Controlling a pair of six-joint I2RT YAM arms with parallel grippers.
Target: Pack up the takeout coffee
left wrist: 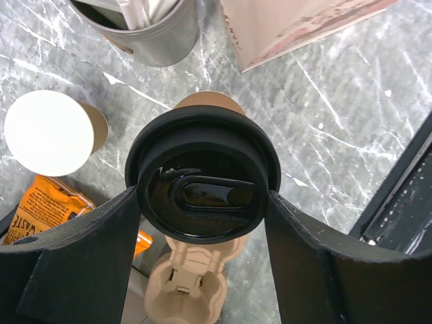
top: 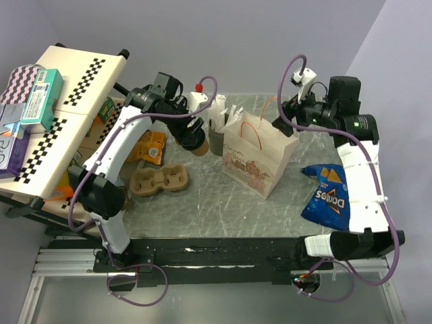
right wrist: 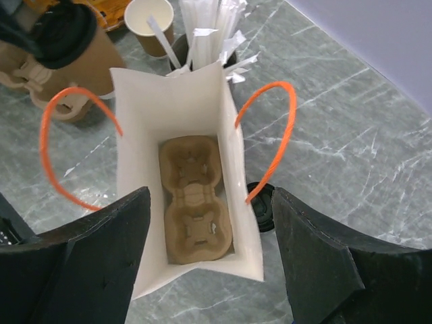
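A: Top view: my left gripper (top: 194,137) is clamped on the lidded cup (top: 199,147), just beside the stick cup (top: 217,135), with a carrier (top: 160,180) nearer me.
B: Left wrist?
A: Both fingers (left wrist: 88,263) press the black lid (left wrist: 202,182); an open cup (left wrist: 50,131) stands nearby.
B: Right wrist?
A: I've got my right gripper (right wrist: 210,196) spread wide over the bag (right wrist: 182,101), gripping nothing; a second carrier (right wrist: 196,223) lies inside.

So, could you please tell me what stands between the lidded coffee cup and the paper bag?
The grey cup of white sticks stands there, as the top view shows.
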